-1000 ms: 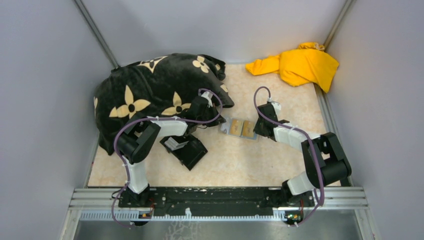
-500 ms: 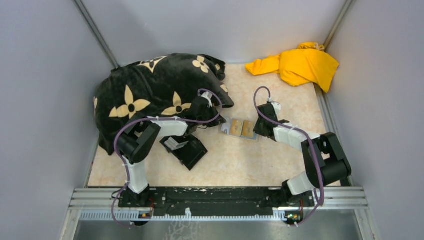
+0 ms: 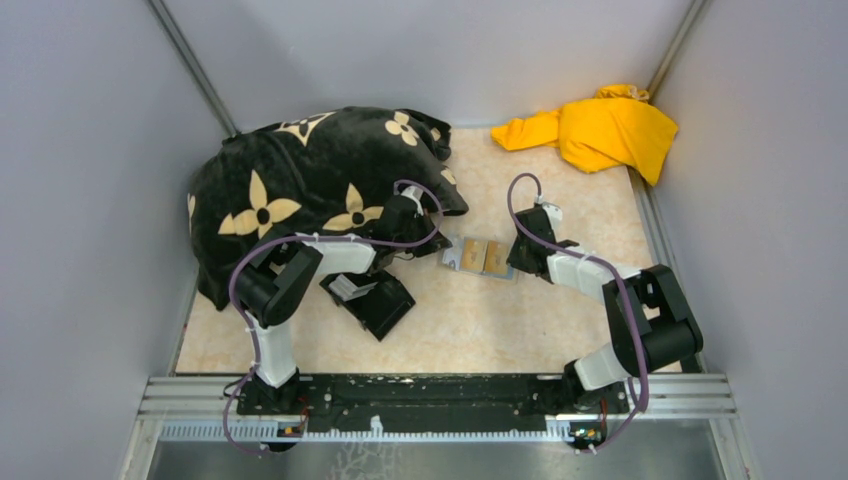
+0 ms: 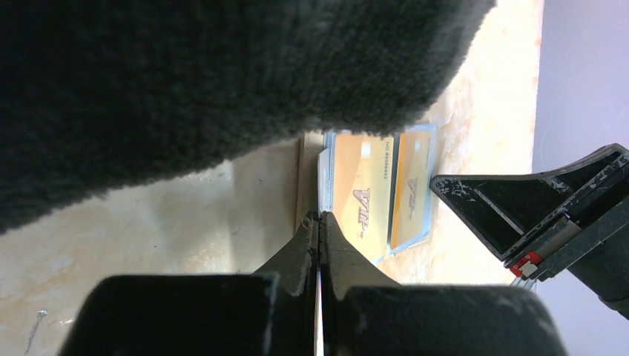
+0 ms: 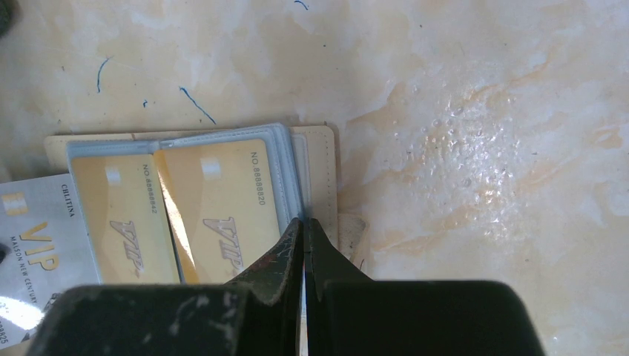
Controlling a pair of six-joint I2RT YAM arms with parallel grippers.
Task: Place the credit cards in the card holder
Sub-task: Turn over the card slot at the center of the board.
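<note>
The tan card holder [image 3: 480, 257] lies open on the table, with two gold-orange cards [image 5: 215, 208] [image 5: 122, 215] in its clear sleeves. They also show in the left wrist view [image 4: 361, 193]. My left gripper [image 3: 437, 252] [image 4: 319, 216] is at the holder's left edge, shut on the thin light blue card [image 5: 33, 245], which I see edge-on [image 4: 324, 178]. My right gripper [image 3: 513, 262] [image 5: 303, 222] is at the holder's right side, shut on the edge of the holder [image 5: 323, 170] and its sleeve.
A black blanket with gold flowers [image 3: 310, 180] is bunched at the back left and hangs over the left wrist view [image 4: 185, 74]. A black box [image 3: 375, 298] sits under the left arm. A yellow cloth [image 3: 600, 130] lies at the back right. Grey walls close in on three sides.
</note>
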